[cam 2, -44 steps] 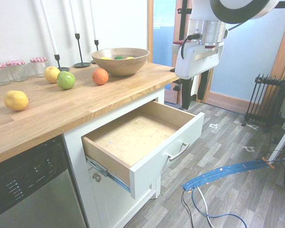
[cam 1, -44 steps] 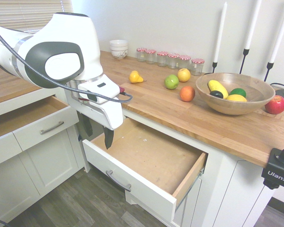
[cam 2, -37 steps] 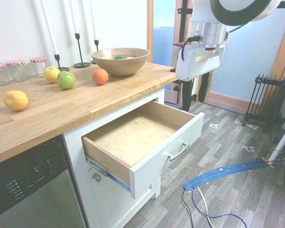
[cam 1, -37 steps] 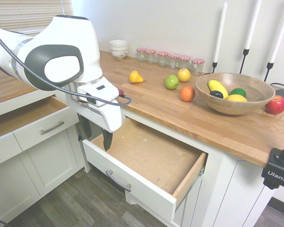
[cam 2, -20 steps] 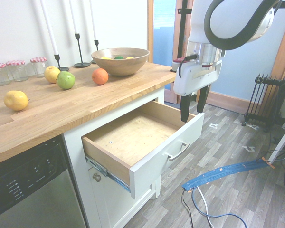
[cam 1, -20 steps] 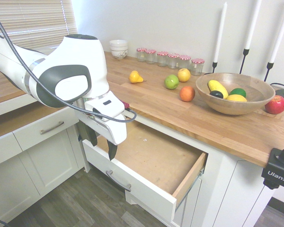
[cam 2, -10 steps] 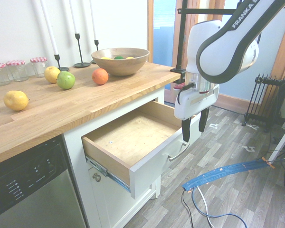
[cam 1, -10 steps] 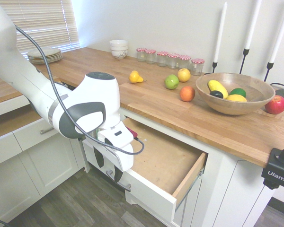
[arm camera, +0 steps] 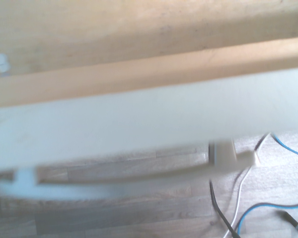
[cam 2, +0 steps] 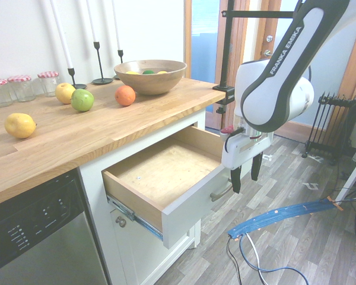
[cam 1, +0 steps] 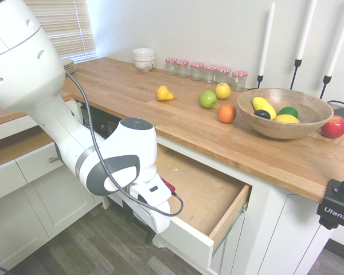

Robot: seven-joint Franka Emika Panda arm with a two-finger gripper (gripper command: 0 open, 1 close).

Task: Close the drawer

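Note:
The wide drawer stands pulled far out under the wooden counter, showing its brown bottom and light wood sides. Its white front panel carries a slim curved metal handle. My gripper hangs low just in front of that panel, at the handle's far end, open with nothing between its fingers. In the wrist view the panel's top edge and the handle fill the picture, blurred. My own arm covers the fingers in the first exterior view.
A fruit bowl, loose fruit, jars and candlesticks sit on the counter. A narrower white drawer is partly out at the left. A dishwasher is beside the drawer; a radiator stands across the floor.
My arm has come down from above the drawer's far corner to handle height in front of the front panel. The gripper stays open. The drawer looks as far out as before.

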